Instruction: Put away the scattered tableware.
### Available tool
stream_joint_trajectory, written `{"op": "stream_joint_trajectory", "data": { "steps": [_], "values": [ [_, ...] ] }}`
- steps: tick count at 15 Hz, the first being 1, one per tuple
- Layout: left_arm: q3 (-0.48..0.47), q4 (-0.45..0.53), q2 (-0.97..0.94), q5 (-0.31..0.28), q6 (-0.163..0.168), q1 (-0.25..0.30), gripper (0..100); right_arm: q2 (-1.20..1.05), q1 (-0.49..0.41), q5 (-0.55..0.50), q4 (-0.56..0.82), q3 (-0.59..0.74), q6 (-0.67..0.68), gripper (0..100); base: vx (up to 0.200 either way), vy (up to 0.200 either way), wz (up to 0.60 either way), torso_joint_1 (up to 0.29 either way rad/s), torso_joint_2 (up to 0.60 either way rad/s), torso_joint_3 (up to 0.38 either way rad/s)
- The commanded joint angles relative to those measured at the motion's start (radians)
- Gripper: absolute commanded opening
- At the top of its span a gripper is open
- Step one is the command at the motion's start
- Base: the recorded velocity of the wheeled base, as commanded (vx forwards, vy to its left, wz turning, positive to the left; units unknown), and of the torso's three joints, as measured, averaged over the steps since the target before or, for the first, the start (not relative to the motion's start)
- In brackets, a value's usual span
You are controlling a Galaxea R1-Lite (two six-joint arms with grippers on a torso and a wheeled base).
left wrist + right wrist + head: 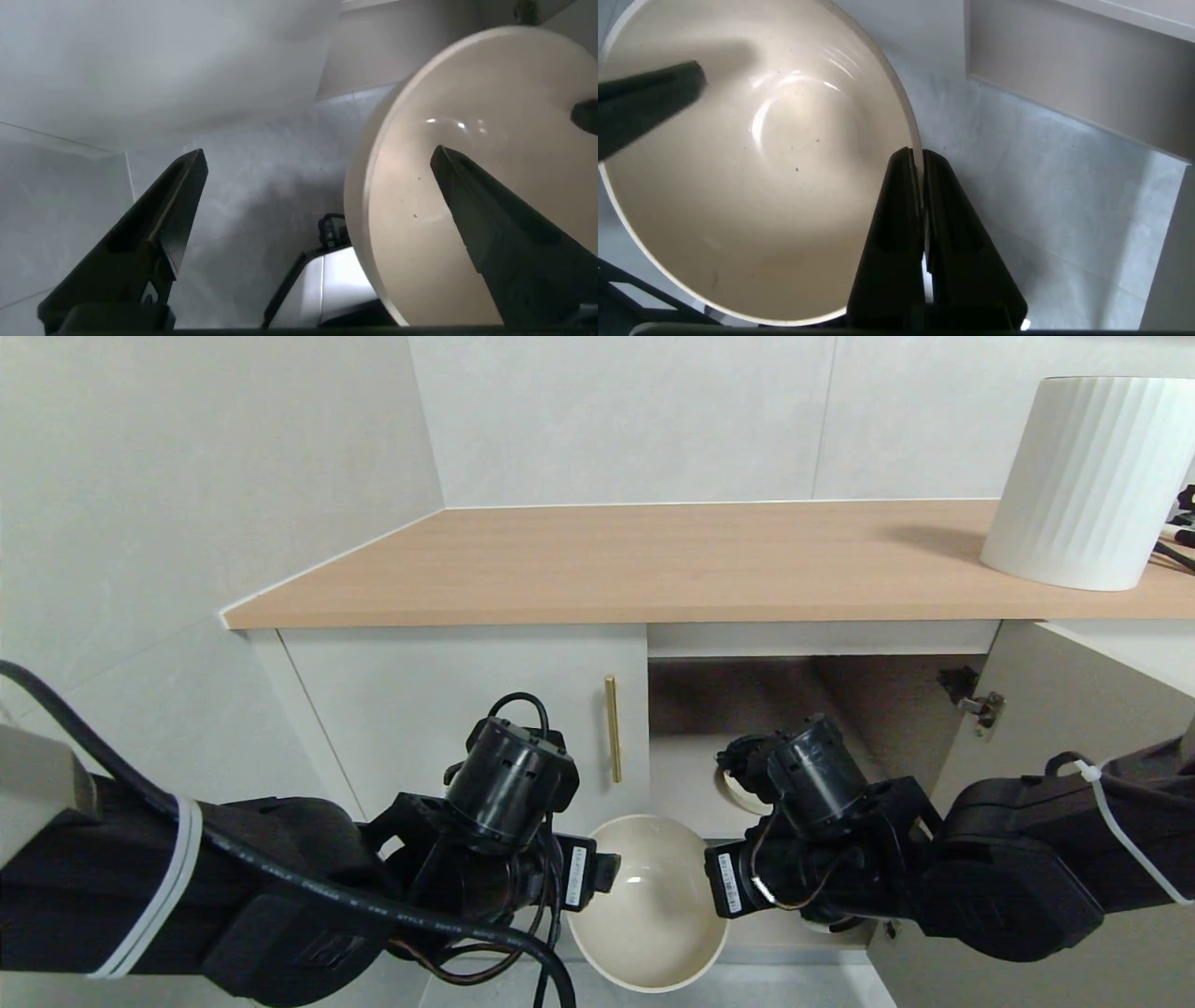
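The cream bowl hangs in mid-air before the open cabinet, glossy and empty with a few dark specks inside, its mouth tipped up toward the head camera. At its 3 o'clock rim the right gripper pinches the wall. At 1 o'clock, inside the cabinet, a second pale round dish peeks out, mostly hidden.

Nothing there could truly be read. A small white sticker sat on the left arm's wrist, just beside the rim of the bowl. A matching sticker sat on the right arm's wrist. Both carried rows of tiny dark print, far too small to make out. Pale lettering ran along the black cable draped over the left arm, and it was likewise too fine to tell.
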Motion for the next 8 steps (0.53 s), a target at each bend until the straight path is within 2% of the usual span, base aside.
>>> {"op": "stream_joint_trajectory", "data": {
  "steps": [1, 4, 8],
  "values": [
    [0.001, -0.001, -0.003, -0.001, 0.0, 0.0, 100, 0.002, 0.002, 0.0, -0.001, 0.001, 0.001, 0, 0.0, 0.0, 0.0, 0.0, 0.0, 0.0],
    [0.001, -0.001, -0.009, -0.001, 0.0, 0.001, 100, 0.017, -0.011, -0.019, -0.007, 0.001, 0.004, 0, 0.0, 0.0, 0.0, 0.0, 0.0, 0.0],
    [-0.001, -0.001, -0.009, -0.001, 0.0, 0.003, 100, 0.057, -0.086, -0.161, -0.138, 0.056, 0.03, 0, 0.0, 0.0, 0.0, 0.0, 0.0, 0.0]
  ]
}}
